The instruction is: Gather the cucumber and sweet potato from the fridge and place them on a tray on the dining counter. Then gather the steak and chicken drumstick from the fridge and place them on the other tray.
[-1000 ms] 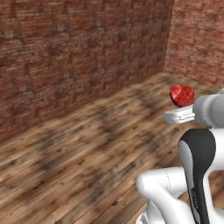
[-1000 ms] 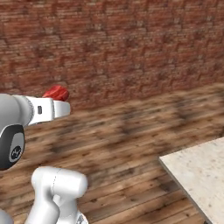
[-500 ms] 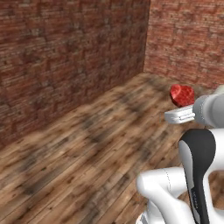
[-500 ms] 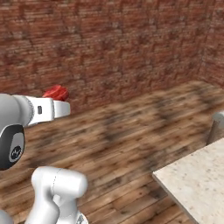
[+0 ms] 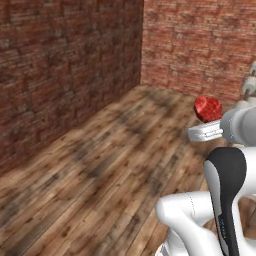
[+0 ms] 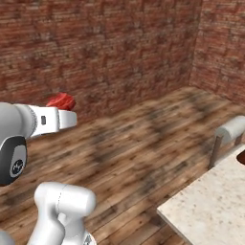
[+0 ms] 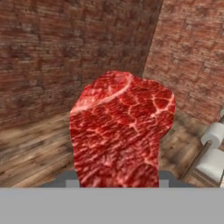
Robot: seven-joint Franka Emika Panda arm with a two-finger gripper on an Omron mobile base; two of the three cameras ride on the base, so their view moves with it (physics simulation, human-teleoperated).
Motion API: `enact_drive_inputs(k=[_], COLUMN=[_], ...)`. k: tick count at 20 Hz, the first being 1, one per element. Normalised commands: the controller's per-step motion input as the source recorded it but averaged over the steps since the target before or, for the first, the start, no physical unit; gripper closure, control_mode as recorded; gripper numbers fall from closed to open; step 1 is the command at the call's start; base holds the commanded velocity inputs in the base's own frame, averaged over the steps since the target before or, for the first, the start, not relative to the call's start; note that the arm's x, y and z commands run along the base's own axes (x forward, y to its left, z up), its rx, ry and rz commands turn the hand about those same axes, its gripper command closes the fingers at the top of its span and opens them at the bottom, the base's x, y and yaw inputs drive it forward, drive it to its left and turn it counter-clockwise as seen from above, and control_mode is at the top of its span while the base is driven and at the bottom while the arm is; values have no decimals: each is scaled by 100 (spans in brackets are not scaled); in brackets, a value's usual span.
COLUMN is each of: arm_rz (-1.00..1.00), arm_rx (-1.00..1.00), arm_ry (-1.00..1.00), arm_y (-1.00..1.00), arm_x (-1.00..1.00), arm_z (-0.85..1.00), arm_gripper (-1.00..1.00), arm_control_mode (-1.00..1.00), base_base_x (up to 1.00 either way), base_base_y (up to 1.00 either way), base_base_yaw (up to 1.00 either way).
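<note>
Steak (apparently gripped) in gripper

The whole scene has swept sideways across both base views — the base has turned, not the things. In the left base view the room corner, at the right a second ago, now stands mid-picture, and a second brick wall fills the right. In the right base view a corner has come in at the right, the pale tabletop has spread leftward, and a grey stool has appeared beside it — at the far edge half a second ago.
</note>
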Motion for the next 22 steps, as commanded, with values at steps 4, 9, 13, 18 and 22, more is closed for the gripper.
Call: enact_drive_inputs(k=[4, 9, 13, 18, 22], arm_rz=[0, 0, 0, 0, 0], arm_rx=[0, 0, 0, 0, 0], arm_ry=[0, 0, 0, 0, 0], arm_y=[0, 0, 0, 0, 0], arm_x=[0, 0, 0, 0, 0], arm_z=[0, 0, 0, 0, 0], arm_gripper=[100, 100, 100, 100, 100], arm_control_mode=[100, 100, 100, 100, 100], base_base_x=[69, 70, 71, 70, 70], base_base_y=[0, 0, 0, 0, 0], base_base_yaw=[-29, -29, -29, -29, -28])
